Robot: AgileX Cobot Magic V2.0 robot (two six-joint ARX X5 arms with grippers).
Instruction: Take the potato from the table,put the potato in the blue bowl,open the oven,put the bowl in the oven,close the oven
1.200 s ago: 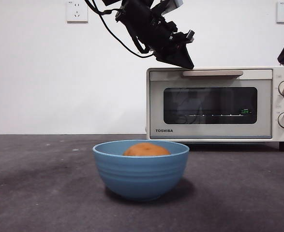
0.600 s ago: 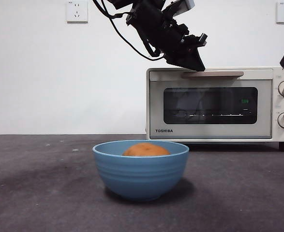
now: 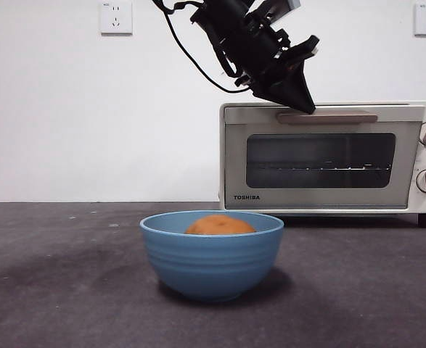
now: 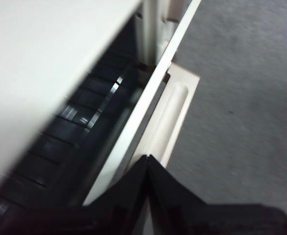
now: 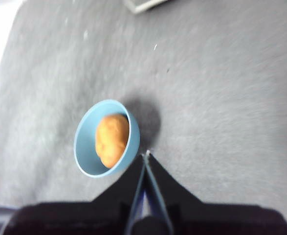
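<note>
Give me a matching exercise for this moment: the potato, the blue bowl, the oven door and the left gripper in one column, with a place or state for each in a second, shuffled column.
Things:
1. potato
2. blue bowl
3. oven door
4. left gripper

Places or states:
A. at the tan handle, jaws shut
B. standing on the table in front of the oven
C. tipped slightly open at the top
D. lying inside the bowl

Pairs: 1-D, 2-B, 3-C, 4-A
</note>
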